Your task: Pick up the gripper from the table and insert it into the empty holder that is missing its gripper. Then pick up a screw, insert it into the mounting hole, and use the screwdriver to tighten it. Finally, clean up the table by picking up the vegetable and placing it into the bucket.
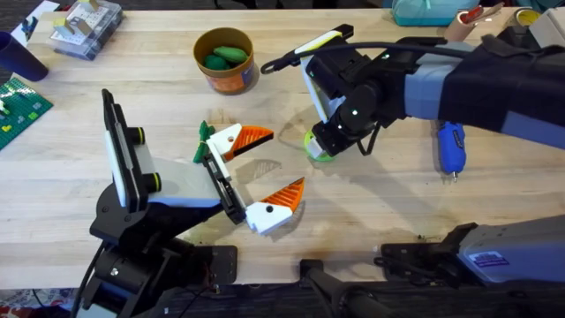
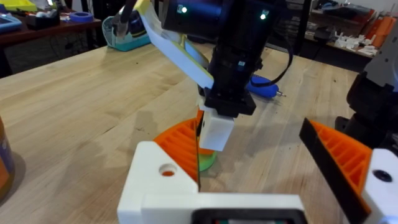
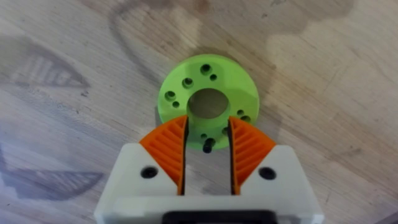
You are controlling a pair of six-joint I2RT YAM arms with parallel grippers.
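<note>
My right gripper hangs straight over a green disc at mid-table. In the right wrist view the green disc has a centre hole and several small holes. A small black screw stands at one small hole, between my right gripper's orange pads, which sit slightly apart and touch nothing. My left gripper is wide open and empty, just left of the disc. The blue screwdriver lies to the right. A green vegetable lies inside the orange bucket. The loose gripper and its holder are out of view.
A dark blue cup, a clear plastic box and a green studded plate sit at the far left. A teal container and clutter line the back right. A small green piece lies by my left finger.
</note>
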